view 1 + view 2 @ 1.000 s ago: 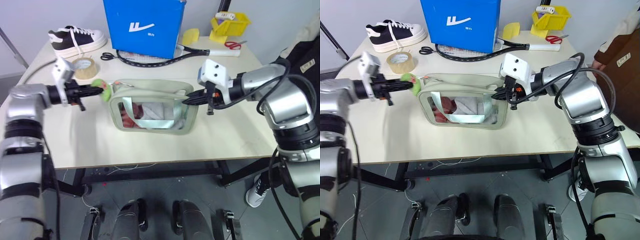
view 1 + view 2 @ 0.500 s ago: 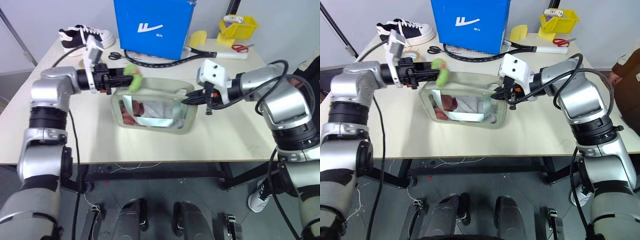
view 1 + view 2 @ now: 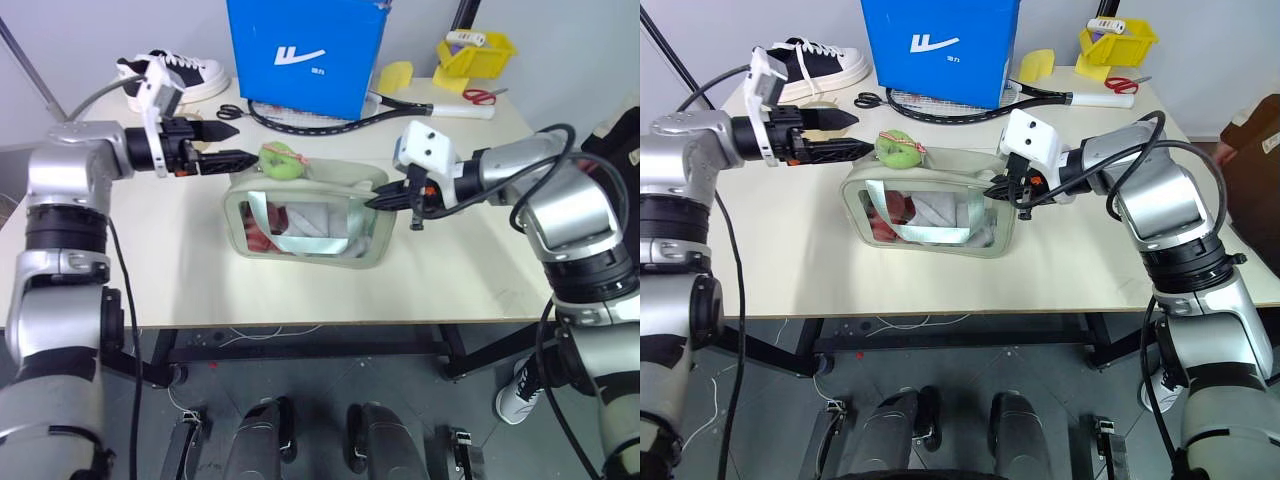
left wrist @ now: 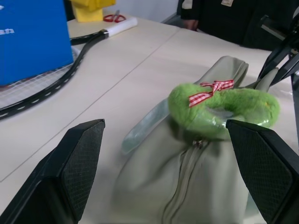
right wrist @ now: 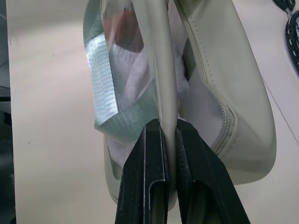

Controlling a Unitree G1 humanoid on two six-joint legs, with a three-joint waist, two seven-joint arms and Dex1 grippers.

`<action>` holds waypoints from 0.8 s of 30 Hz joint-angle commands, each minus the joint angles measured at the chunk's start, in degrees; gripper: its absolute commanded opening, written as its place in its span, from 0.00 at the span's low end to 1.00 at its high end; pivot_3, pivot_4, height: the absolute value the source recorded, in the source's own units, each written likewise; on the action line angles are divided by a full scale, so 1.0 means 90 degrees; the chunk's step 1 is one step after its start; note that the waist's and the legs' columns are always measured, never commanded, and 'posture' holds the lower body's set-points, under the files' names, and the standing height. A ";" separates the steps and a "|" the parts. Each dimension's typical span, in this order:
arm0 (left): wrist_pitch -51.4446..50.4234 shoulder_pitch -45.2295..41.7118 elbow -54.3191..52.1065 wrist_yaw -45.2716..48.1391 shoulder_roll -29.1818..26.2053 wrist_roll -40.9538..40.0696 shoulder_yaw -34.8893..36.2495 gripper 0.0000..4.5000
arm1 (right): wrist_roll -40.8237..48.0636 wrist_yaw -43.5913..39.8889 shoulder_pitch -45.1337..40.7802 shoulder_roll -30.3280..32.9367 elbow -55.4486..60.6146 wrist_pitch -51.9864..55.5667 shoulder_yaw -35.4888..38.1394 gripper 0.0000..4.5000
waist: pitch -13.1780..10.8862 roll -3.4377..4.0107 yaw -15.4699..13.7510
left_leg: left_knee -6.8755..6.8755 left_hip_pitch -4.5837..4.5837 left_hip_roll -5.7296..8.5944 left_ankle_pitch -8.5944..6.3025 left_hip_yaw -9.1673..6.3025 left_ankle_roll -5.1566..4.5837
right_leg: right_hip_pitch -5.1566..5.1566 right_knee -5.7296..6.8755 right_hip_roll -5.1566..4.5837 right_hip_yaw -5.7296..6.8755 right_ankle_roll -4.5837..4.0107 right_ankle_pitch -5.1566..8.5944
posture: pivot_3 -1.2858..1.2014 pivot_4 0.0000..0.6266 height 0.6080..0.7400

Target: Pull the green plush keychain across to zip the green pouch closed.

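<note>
My left pincer (image 3: 232, 144) is spread, at 9 o'clock of the fuzzy round green plush keychain (image 3: 281, 160) atop the sage-green fabric pouch (image 3: 305, 222). My right pincer (image 3: 378, 201) pinches the pouch's pale piped edge. The plush likely compresses; grip near its zipper pull.

left tool (image 3: 232, 145) opened, green plush keychain (image 3: 281, 161) released

light: bright, even, overhead | shadows: soft, faint | blur: left wrist foreground soft | glare: none

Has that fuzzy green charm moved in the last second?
Yes. The green plush keychain has travelled from off the green pouch's left end to on top of it, toward the right gripper.
</note>
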State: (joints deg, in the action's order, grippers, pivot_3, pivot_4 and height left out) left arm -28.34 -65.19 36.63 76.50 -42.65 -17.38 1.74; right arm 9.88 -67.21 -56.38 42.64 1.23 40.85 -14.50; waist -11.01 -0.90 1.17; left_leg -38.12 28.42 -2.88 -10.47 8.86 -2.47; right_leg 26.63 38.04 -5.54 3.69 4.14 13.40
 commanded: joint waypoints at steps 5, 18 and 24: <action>0.0079 0.1509 -0.1729 0.0823 -0.0572 -0.0448 0.0112 0.99 | 0.0048 0.0026 -0.0009 0.0039 0.0175 -0.0031 0.0092 0.00 | 0.0000 0.0000 0.0015 | 0.0003 -0.0002 -0.0002 0.0007 0.0000 0.0012 | 0.0000 0.0001 -0.0006 -0.0003 -0.0001 0.0000 | 0.52 0.24 0.82; 0.0643 0.1766 -0.1571 -0.0021 -0.0152 -0.0143 0.0025 0.01 | 0.0152 -0.0095 -0.0056 0.0083 0.0268 -0.0004 0.0096 0.00 | 0.0000 0.0000 -0.0013 | 0.0001 0.0001 -0.0001 -0.0006 -0.0006 0.0005 | 0.0002 -0.0001 -0.0013 -0.0002 -0.0009 -0.0002 | 0.52 0.24 0.82; 0.0421 0.1867 -0.1891 -0.0261 -0.0195 -0.0159 0.0023 0.00 | 0.0726 -0.0330 -0.0328 0.0118 0.0295 0.0211 0.0625 0.54 | 0.0000 0.0000 -0.0021 | 0.0001 0.0002 0.0000 -0.0007 -0.0006 0.0002 | 0.0002 -0.0001 -0.0013 -0.0002 -0.0009 -0.0002 | 0.52 0.24 0.82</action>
State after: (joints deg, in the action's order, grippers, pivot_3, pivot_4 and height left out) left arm -24.31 -47.76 22.21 74.53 -43.85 -17.98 0.99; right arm 14.07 -69.62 -56.35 43.27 2.13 43.09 -12.81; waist -11.01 -0.90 0.98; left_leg -38.11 28.44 -2.88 -10.53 8.80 -2.45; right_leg 26.65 38.03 -5.65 3.68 4.06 13.38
